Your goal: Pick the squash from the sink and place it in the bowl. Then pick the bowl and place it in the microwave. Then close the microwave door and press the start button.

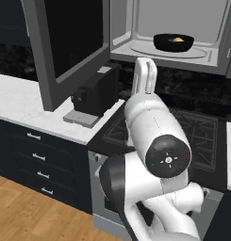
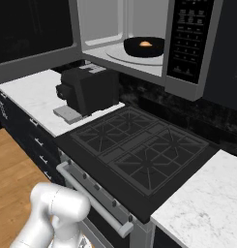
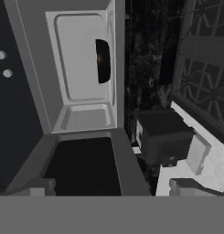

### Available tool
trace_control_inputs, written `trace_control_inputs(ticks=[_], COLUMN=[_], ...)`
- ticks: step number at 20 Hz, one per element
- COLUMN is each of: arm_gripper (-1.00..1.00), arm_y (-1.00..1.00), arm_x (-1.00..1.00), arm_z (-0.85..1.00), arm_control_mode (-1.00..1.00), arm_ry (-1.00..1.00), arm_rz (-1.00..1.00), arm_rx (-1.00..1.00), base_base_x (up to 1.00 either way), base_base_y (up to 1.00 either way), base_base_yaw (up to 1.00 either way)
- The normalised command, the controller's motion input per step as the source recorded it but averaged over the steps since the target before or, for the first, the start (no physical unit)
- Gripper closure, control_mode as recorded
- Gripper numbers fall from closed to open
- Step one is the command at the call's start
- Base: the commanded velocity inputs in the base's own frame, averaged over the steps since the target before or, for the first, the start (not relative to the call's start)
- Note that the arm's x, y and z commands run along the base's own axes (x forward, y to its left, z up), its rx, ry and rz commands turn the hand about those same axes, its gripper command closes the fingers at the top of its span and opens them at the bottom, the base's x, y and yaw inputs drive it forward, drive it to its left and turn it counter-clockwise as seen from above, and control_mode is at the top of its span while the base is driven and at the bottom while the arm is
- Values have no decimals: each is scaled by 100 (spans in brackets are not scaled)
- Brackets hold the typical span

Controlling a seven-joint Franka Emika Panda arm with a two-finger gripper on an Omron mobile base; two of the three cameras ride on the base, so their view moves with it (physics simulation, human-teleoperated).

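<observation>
Left base view: white marble worktop (image 1: 22, 101) over dark drawers with silver handles; wood-plank floor at lower left. Black coffee machine (image 1: 95, 92) near the worktop's right edge, beside the black gas stove (image 1: 202, 136). Large over-range microwave with light grey interior (image 1: 136, 19); wide dark grey microwave door (image 1: 65, 42) swung open to the left. Round shallow glossy black bowl (image 1: 173, 42) on the glass turntable, small orange squash (image 1: 178, 40) inside it. Right base view adds the microwave's dark button panel (image 2: 190, 36) and a second marble worktop (image 2: 207, 203) right of the stove. Hand view, rolled sideways: pincer (image 3: 113, 187) with tips spread wide apart, holding nothing, before the open door.
</observation>
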Motion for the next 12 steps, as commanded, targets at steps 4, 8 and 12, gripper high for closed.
trace_control_inputs(ticks=[4,8,12], arm_gripper=[-100,-100,-100], arm_y=[83,75,72], arm_x=[-28,0,16], arm_z=[-48,-52,-68], arm_control_mode=[-100,-100,-100], arm_ry=[-3,-4,-18], arm_rz=[-11,-11,-10], arm_rx=[0,-5,-3], base_base_x=[0,0,0], base_base_y=[0,0,0], base_base_yaw=[0,0,0])
